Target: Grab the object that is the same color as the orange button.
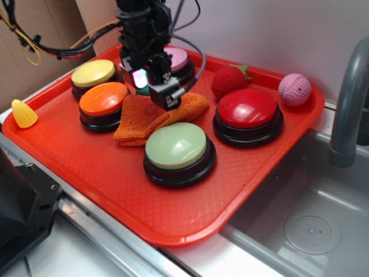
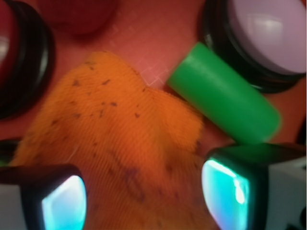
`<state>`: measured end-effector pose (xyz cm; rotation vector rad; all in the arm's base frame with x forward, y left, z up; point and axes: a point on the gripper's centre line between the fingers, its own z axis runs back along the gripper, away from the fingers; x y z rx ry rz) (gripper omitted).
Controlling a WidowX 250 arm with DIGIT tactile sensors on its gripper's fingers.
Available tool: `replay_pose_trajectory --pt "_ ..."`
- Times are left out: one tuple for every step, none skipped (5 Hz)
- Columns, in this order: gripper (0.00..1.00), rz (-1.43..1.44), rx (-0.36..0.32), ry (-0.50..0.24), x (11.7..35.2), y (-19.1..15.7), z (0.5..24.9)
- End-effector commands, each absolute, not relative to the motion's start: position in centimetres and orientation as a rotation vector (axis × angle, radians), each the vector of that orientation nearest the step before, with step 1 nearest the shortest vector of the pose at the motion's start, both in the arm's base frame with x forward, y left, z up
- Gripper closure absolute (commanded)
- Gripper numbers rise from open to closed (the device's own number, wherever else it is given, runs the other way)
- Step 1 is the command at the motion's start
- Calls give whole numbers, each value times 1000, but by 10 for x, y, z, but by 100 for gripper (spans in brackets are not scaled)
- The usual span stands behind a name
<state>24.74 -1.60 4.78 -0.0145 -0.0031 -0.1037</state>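
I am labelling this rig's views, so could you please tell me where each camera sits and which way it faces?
Exterior: in front of and above the tray, looking down at the arm and end effector.
Wrist: on the arm, looking down past both fingertips at the orange cloth.
Shared: the cloth and the pink button.

Pale wall (image 1: 277, 29), steel sink (image 1: 311, 219), grey faucet (image 1: 349, 98).

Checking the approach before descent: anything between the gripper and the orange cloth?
Nothing visible. The gripper is open directly over the orange cloth, fingers straddling it. The green cylinder lies just off the cloth's edge, beside one finger, not under the gripper.
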Motion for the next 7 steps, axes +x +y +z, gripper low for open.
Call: replay_pose_trajectory --pt "0 -73 -27 -15 255 -11 35" --pt "28 -56 -2 -14 253 -14 34" --pt "100 -41 9 -9 253 -14 32" --pt "100 -22 16 -5 253 -14 32" --pt "100 -8 31 -9 254 -17 45" --pt "100 5 63 -17 250 -17 69" --pt "100 14 83 -32 240 -17 108"
